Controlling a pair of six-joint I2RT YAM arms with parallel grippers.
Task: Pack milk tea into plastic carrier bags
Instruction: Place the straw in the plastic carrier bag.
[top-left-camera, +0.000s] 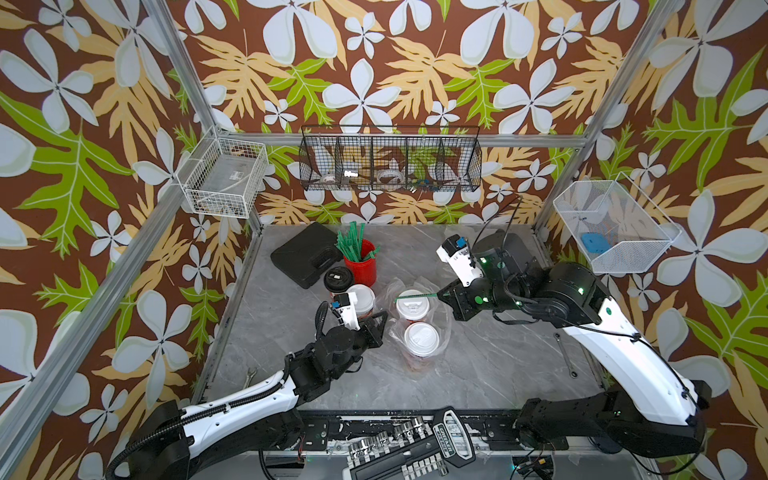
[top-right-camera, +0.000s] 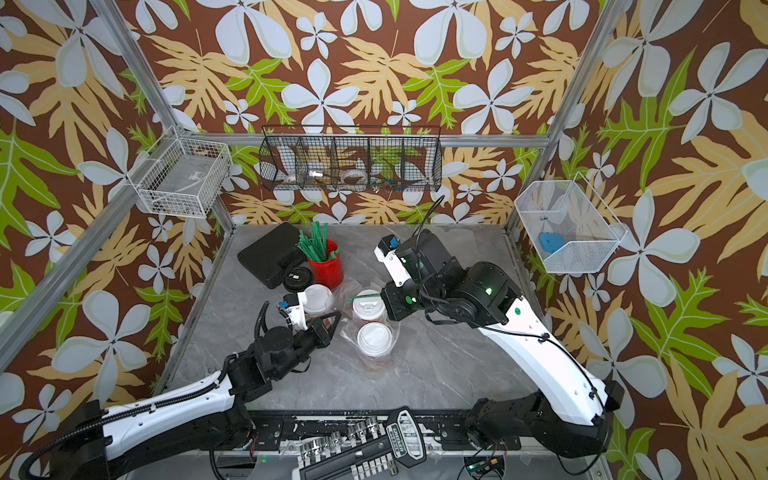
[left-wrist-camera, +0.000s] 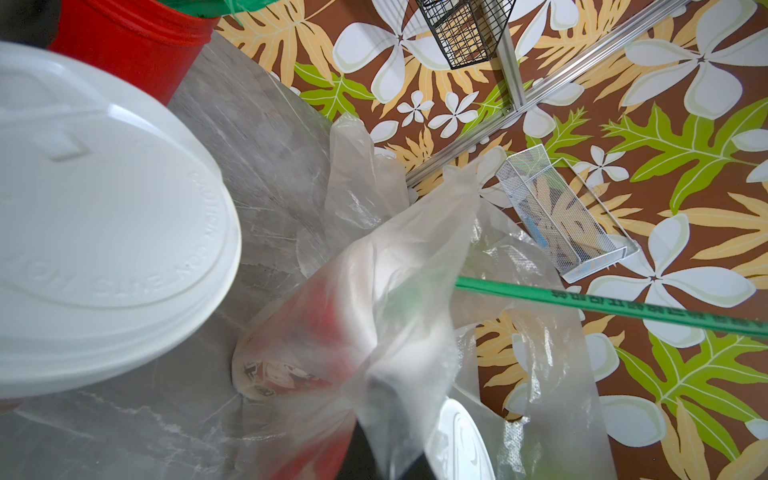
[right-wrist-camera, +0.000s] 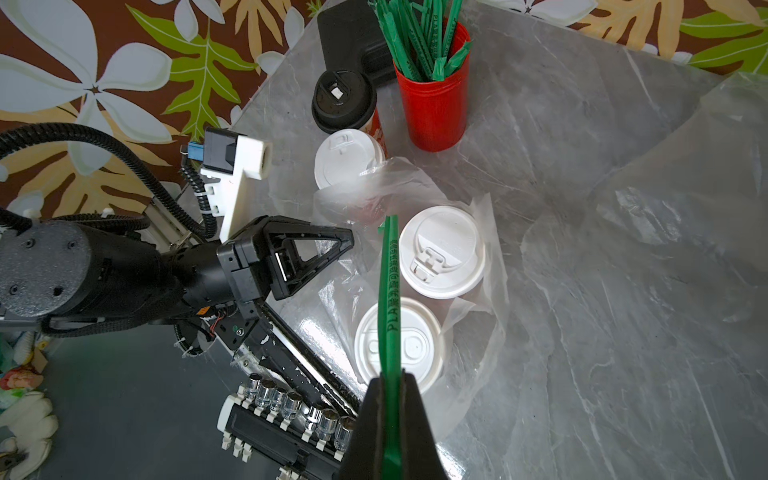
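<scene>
Carrier bag (right-wrist-camera: 465, 316) edge pinched by closed left tool (right-wrist-camera: 351, 241); closed right tool (right-wrist-camera: 390, 382) clamps a green straw (right-wrist-camera: 390, 291)

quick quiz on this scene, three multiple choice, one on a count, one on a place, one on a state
1. How many cups stand inside the clear bag?
A. one
B. two
C. three

2. Where is the black-lidded cup?
A. in a wall basket
B. lying on its side at the front edge
C. upright on the table next to the red straw cup

3. What is the state of the right gripper?
A. shut on a green straw
B. open and empty
C. shut on a cup lid

Answers:
1. B: two white-lidded cups sit within the plastic.
2. C: both top views show it standing by the red cup, outside the bag.
3. A: in the right wrist view the jaws pinch the straw above the bagged cups.
</scene>
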